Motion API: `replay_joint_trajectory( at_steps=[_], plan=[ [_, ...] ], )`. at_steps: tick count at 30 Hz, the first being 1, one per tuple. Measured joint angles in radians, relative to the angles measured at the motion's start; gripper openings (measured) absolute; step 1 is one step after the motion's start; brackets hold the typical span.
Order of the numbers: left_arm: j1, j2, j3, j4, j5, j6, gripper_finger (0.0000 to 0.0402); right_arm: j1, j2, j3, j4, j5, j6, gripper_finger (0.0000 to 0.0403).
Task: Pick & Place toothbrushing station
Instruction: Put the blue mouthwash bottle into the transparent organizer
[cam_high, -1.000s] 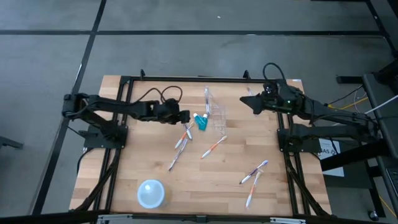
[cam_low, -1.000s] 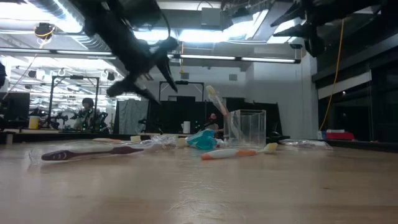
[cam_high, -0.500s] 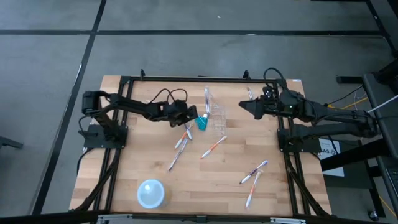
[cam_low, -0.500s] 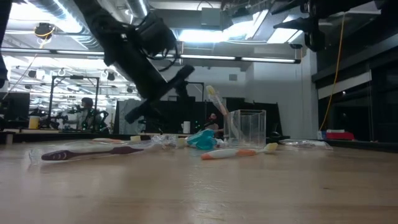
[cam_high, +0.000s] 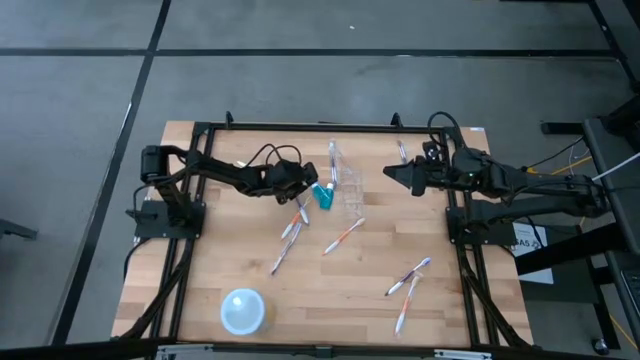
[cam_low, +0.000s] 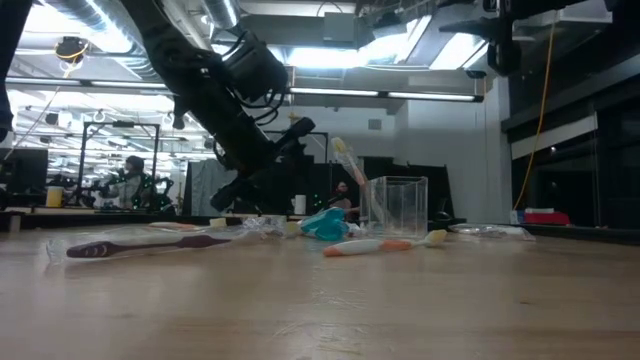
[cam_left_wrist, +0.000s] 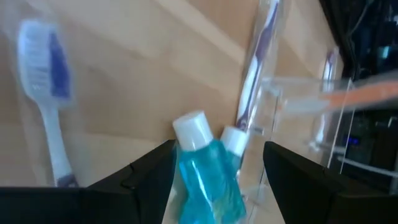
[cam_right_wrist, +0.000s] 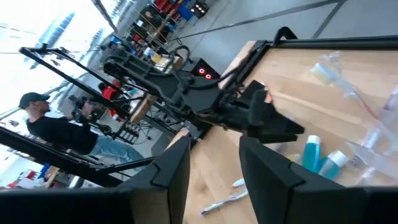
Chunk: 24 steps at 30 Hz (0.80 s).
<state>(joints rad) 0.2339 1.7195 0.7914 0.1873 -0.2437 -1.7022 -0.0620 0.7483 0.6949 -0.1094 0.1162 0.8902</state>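
Compared with one second earlier, the left gripper (cam_high: 303, 187) has advanced across the table (cam_high: 200, 260) toward the teal tube (cam_high: 323, 196) and now sits just beside it, jaws spread wide and empty. In the left wrist view the tube (cam_left_wrist: 202, 168) lies between the two fingers (cam_left_wrist: 149, 177), next to the clear plastic cup (cam_high: 348, 187). The right gripper (cam_high: 395, 174) has shifted slightly inward and hovers near the cup, jaws apart, holding nothing.

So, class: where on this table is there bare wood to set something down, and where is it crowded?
Bare: the strip between the pale blue bowl and the toothbrush pair near the front edge, and the front left corner beside the bowl. Crowded: the middle back, around the clear cup, teal tube and left gripper.
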Motion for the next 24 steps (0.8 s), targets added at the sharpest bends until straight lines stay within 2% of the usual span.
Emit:
replay_joint_trajectory(
  at_steps=[16,24],
  plan=[
    [0.038,0.0,0.0,-0.013,0.067,0.045,0.0237,0.032,0.0,0.0,0.074,0.013,0.015,0.0142],
    [0.038,0.066,0.035,-0.005,0.104,0.047,0.0237,0.055,0.0,0.0,0.086,0.045,0.012,0.0142]
  ],
)
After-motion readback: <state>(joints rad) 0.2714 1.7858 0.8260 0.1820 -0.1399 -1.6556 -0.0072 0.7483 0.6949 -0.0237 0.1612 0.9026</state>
